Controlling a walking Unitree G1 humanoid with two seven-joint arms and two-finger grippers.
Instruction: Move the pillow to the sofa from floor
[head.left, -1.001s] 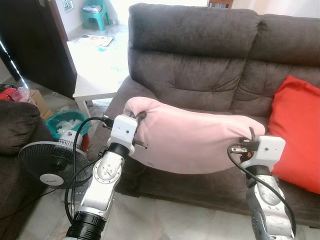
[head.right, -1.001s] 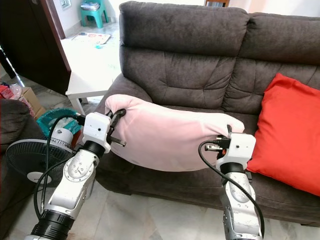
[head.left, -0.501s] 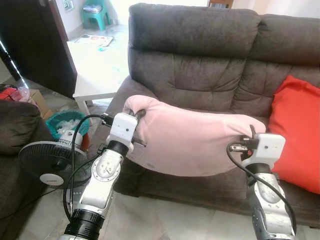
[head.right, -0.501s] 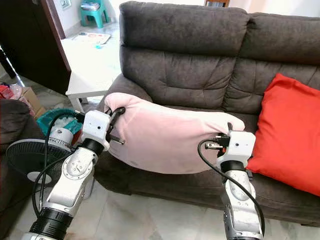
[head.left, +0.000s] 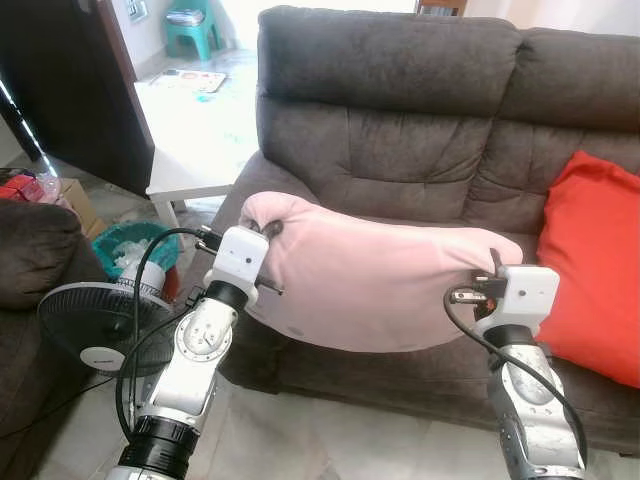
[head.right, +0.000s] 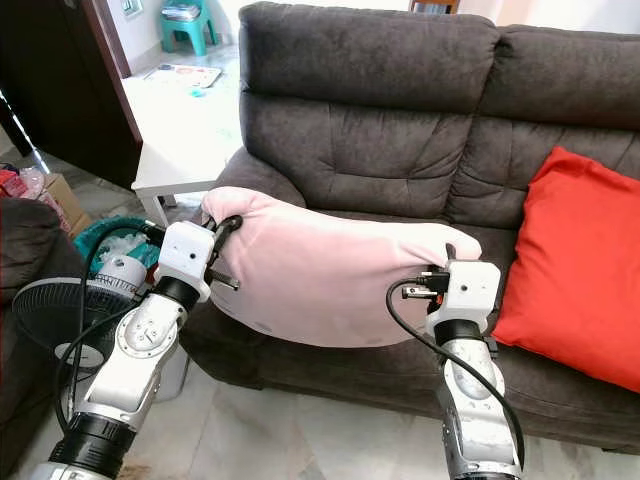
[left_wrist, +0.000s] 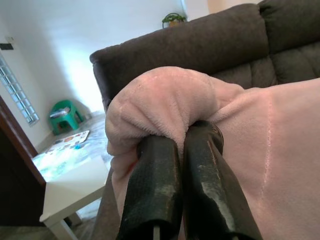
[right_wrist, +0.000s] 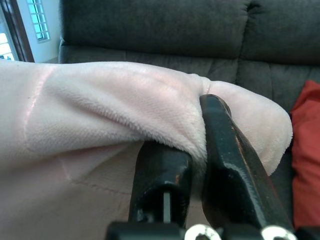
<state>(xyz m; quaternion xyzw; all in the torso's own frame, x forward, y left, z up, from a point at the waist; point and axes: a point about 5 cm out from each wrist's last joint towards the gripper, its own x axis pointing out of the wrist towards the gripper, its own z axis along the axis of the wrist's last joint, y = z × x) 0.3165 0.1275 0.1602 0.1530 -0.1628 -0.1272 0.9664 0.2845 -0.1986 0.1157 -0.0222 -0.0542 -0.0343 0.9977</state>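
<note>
a dark grey sofa (head.left: 420, 120) fills the background, with a tiled floor (head.left: 300, 440) before it. the left gripper (left_wrist: 177, 150) is pinched on one bunched end of the pink pillow (head.left: 370, 285) and the right gripper (right_wrist: 197, 150) is pinched on the other, so the pillow hangs between them, off the floor, at the seat's front edge. a red cushion (head.left: 595, 260) leans on the sofa to the right, and a fan (head.left: 95, 325), a green bin (head.left: 130, 245) and a white table (head.left: 195, 150) stand to the left.

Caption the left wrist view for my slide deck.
Left gripper pinching a corner of the pink pillow before the dark sofa.
</note>
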